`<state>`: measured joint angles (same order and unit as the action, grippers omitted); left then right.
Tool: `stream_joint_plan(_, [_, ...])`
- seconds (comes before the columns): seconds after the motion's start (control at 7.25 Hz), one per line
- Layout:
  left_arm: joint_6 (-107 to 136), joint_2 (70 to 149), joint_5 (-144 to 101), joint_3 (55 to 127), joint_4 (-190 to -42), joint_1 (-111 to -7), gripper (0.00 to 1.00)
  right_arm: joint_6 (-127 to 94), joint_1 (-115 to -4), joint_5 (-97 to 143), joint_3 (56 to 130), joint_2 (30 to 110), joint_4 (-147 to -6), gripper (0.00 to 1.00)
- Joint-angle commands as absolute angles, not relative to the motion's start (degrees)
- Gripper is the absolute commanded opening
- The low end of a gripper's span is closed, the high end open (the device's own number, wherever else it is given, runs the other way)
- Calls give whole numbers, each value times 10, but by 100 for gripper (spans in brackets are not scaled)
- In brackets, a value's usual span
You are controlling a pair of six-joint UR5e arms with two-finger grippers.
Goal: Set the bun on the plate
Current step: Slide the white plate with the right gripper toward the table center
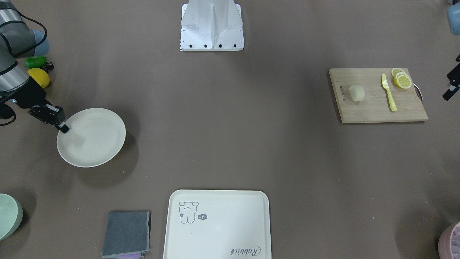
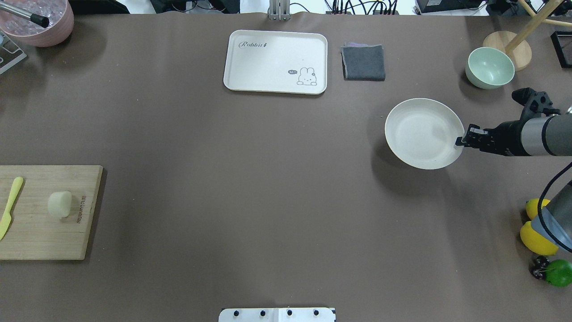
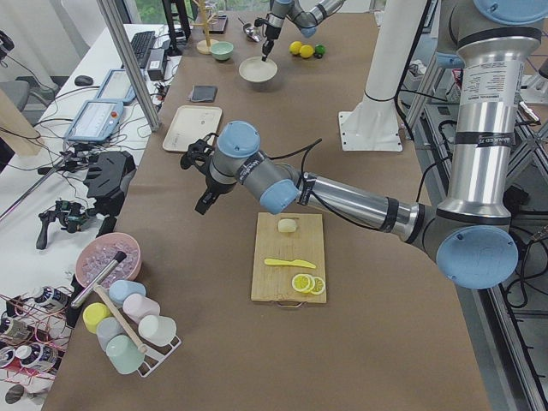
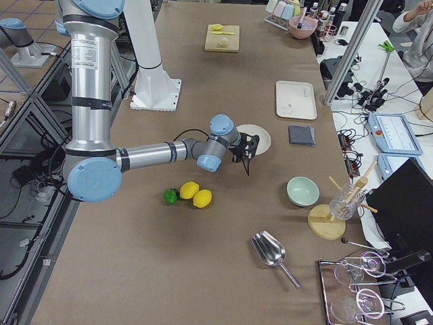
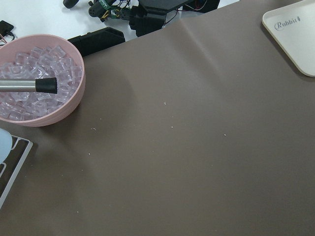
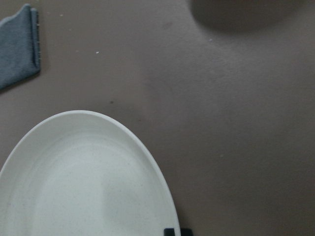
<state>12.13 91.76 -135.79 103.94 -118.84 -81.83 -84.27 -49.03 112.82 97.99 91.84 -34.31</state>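
Wooden board carries one bun (one plate sits apart).

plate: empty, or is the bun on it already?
Empty. The plate is bare inside in the overhead and right wrist views; the bun sits on the cutting board at the table's other end.

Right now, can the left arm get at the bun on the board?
Probably yes. The bun sits alone on the cutting board, clear of the knife, and the left gripper hangs nearby with nothing between them.
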Motion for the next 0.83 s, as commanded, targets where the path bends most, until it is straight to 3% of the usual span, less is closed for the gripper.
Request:
stream_joint_plan(0.0, [121,915,-1358,1040,-1188,-818,98,-920,-399,1051,1049,877,-418,0])
stream_joint_plan(0.28, [121,914,-1358,1039,-1188,-818,98,-960,-312,992,1086,750,-637,0])
stream_joint_plan(0.69, [121,911,-1358,1038,-1188,-818,98,-1068,-188,840,1026,604,-709,0])
